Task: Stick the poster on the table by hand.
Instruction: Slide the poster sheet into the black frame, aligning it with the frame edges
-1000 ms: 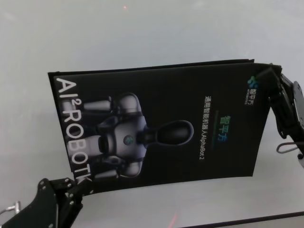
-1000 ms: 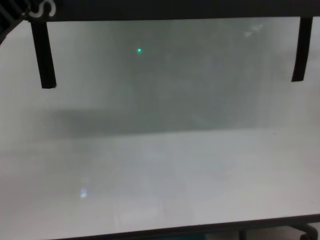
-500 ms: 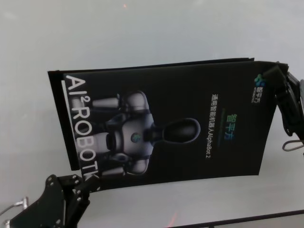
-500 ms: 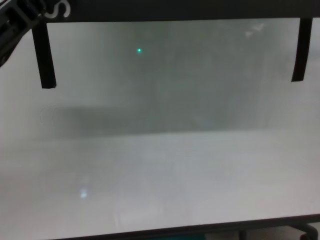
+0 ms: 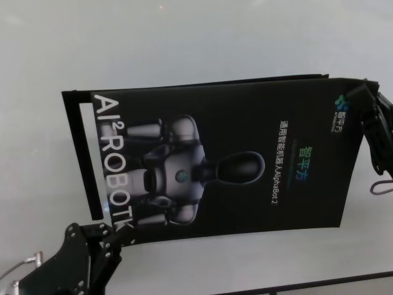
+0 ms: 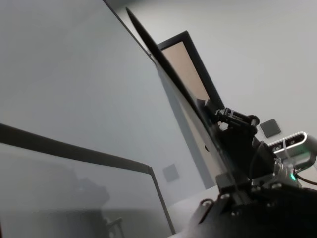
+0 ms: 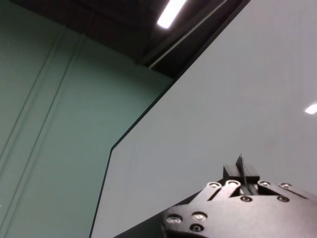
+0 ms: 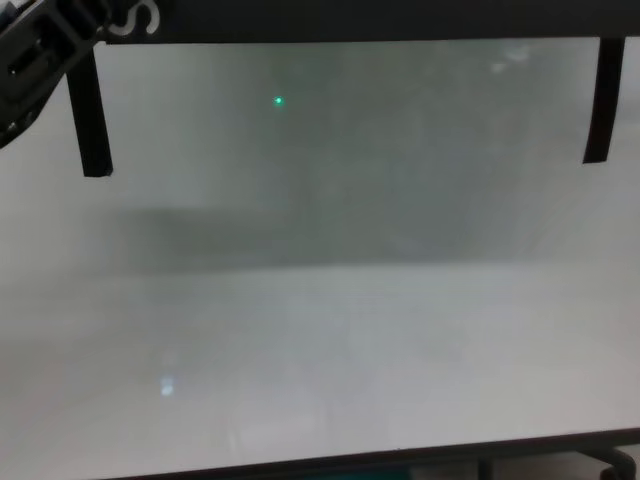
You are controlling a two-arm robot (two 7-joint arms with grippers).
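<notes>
The poster [image 5: 233, 160], black and glossy with a grey-white robot and white lettering, hangs over the table [image 5: 184, 37], held by two opposite corners. My left gripper [image 5: 115, 236] is shut on its near left corner, by the "ROBOTK" lettering. My right gripper [image 5: 361, 93] is shut on its far right corner, by the small logo. In the chest view only the poster's lower edge [image 8: 350, 18] shows along the top, with my left gripper [image 8: 45, 50] at the top left. The wrist views show the poster edge-on [image 6: 173, 84] between the closed fingers [image 7: 241, 171].
Narrow black tape strips [image 5: 78, 153] lie beside the poster's left edge and along its far edge. In the chest view two strips [image 8: 88, 120] [image 8: 600, 100] reach down from the top. The poster's shadow falls on the table [image 8: 350, 330]. The table's near edge [image 5: 307, 284] is dark.
The poster and both grippers have shifted to the right. More of the black strip at the poster's left edge is uncovered. The left gripper has come further into the chest view.
</notes>
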